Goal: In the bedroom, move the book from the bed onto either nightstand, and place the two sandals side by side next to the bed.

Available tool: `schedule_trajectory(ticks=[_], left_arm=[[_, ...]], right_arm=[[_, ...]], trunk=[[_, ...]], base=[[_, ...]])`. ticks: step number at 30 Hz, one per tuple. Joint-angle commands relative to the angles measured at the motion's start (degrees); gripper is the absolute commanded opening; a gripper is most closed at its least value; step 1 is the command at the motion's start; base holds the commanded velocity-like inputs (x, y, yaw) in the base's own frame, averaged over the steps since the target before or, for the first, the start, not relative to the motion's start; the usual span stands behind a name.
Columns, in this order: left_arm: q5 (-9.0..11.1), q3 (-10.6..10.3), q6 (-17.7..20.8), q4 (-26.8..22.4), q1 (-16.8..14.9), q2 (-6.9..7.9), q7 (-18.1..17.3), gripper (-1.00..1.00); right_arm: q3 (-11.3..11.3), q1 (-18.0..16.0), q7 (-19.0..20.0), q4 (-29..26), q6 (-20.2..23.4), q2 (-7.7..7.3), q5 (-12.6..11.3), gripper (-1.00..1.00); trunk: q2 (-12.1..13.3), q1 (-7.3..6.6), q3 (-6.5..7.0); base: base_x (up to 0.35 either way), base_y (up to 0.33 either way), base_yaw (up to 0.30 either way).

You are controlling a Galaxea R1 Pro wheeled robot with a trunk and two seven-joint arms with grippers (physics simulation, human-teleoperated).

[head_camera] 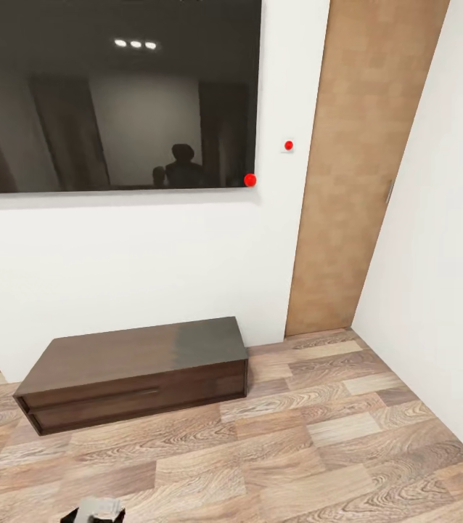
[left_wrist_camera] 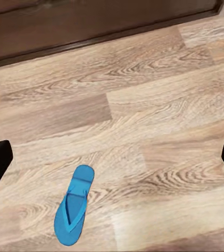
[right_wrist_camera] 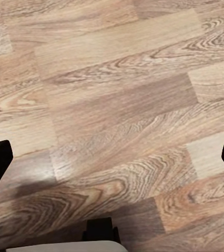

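We face a white wall (head_camera: 152, 261) with a long low dark-brown wooden cabinet (head_camera: 137, 370) standing against its foot; we take this cabinet as our landmark. Above the cabinet hangs a large black glossy screen (head_camera: 108, 94) that mirrors dim shapes and three small lights. To the right of the cabinet a tall brown wooden door (head_camera: 355, 167) closes the corner, and a second white wall (head_camera: 442, 254) runs forward from there. In front of the cabinet and to its right, the light wood-plank floor (head_camera: 297, 450) lies open up to that side wall. The cabinet front shows a drawer line, shut, so we cannot see inside.

In the left wrist view one bright blue flip-flop sandal (left_wrist_camera: 74, 206) lies flat on the planks, strap side up, well apart from a dark wooden edge (left_wrist_camera: 91, 31) that is cut off by the frame; we cannot tell what it belongs to. The left claw (left_wrist_camera: 112, 160) has its fingers spread wide apart, holding nothing. The right claw (right_wrist_camera: 112, 160) is likewise spread, above bare planks.

A small grey-and-black part (head_camera: 95, 510) at the head view's lower edge is cut off.
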Motion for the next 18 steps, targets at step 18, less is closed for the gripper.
schedule_trajectory(ticks=[18], left_arm=[[-0.1, -0.1, 6.5, 13.6, -10.9, 6.7, -18.4, 1.0]], right_arm=[[-0.1, 0.0, 0.0, 0.0, -0.2, 0.01, -0.2, 1.0]], trunk=[[0.0, 0.0, -0.07]], base=[[0.0, 0.0, 0.0]])
